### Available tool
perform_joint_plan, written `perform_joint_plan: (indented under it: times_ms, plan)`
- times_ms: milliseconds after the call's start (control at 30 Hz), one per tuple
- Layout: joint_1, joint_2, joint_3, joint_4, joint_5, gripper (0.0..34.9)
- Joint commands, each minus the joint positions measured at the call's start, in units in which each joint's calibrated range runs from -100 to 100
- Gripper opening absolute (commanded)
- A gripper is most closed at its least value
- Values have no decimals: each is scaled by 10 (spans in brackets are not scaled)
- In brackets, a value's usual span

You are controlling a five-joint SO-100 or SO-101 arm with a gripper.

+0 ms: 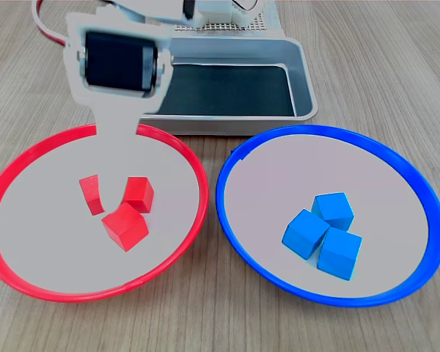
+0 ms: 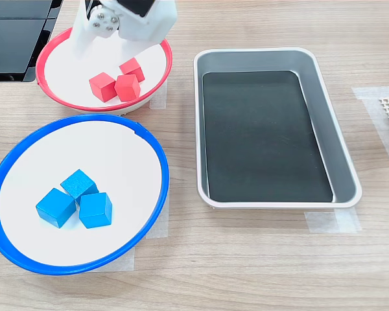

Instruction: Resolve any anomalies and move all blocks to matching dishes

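Fingers [image 1: 116,158], state unclear, hang over the red dish [image 1: 29,158], just above three red blocks [image 1: 125,226].

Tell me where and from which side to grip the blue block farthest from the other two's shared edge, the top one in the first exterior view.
Grip that blue block across its two free side faces, coming straight down. It sits flat in the blue dish touching both neighbours on its near side, so only the far and outer faces look clear.

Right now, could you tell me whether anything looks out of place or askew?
Nothing stands out. Three red blocks lie in the red-rimmed dish, three blue blocks in the blue-rimmed dish. The silver tray sits empty, and the gripper hangs above the red dish.
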Motion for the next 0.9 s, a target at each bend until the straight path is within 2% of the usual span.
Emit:
perform_joint_plan:
  times_ms: [0,100,133,200,367,467,533,567,600,733,867]
  plan:
    - [1,-156,131,-35,-33,1]
    - [-1,-317,351,-158,-87,0]
    - [-6,-410,482,-235,-113,0]
    - [-23,-546,647,-313,-133,0]
    - [-78,-821,905,-338,-140,0]
    - [-93,-1004,1023,-272,-141,0]
    - [-91,-1117,1068,-182,-142,0]
    - [-82,-1190,1090,-97,-144,0]
    - [-81,-1205,1090,-60,-145,0]
    - [-84,-1238,1090,21,-160,0]
    - [-87,-1238,1090,32,-164,1]
